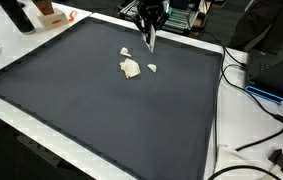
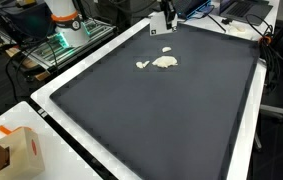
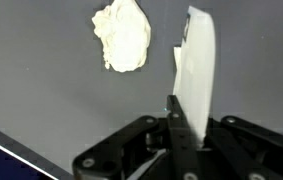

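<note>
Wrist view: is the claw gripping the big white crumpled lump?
No, the white crumpled lump lies free on the dark grey mat beside the claw, which pinches a separate thin white flat piece.

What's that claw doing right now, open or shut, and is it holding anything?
Claw: shut, pinching a flat white scrap.

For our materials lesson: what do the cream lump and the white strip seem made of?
White strip, held in the hand: thin paper or plastic, by its flat face, clean edge. Cream lump: soft dough or putty, matte, by its rumpled outline; maybe tissue.
</note>
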Controlling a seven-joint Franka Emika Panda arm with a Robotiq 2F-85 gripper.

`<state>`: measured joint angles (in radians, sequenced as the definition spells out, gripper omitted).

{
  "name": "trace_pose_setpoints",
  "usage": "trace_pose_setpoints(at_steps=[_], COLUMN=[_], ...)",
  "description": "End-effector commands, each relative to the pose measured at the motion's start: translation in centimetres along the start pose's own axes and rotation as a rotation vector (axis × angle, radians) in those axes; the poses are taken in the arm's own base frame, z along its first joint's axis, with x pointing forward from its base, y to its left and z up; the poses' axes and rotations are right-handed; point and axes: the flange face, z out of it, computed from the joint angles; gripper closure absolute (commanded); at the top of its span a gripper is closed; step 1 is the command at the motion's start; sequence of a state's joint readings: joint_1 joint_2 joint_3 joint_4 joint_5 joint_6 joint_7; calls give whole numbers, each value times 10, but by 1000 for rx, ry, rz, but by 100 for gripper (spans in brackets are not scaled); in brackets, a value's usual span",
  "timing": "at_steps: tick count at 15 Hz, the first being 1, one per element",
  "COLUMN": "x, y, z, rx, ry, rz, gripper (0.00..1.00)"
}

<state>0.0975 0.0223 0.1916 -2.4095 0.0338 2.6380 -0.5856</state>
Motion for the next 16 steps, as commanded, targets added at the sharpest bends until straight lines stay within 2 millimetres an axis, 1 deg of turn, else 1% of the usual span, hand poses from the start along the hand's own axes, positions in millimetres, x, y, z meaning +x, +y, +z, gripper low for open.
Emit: trace_pose_setpoints(at_steps=[1, 4, 8, 9, 10, 11, 14, 15, 16], x=[-8, -10, -10, -9, -6, -4, -2, -2, -4], y=[4, 9, 12, 11, 8, 14, 12, 11, 21], z=[-14, -22, -29, -32, -33, -27, -29, -29, -29], rx=[-56, -94, -117, -120, -130, -108, -115, -115, -138], ry=[-17, -19, -24, -21, -11, -1, 2, 2, 6], rz=[149, 258, 342, 344, 286, 315, 300, 299, 352], gripper=[99, 99, 99, 99, 99, 96, 96, 99, 99])
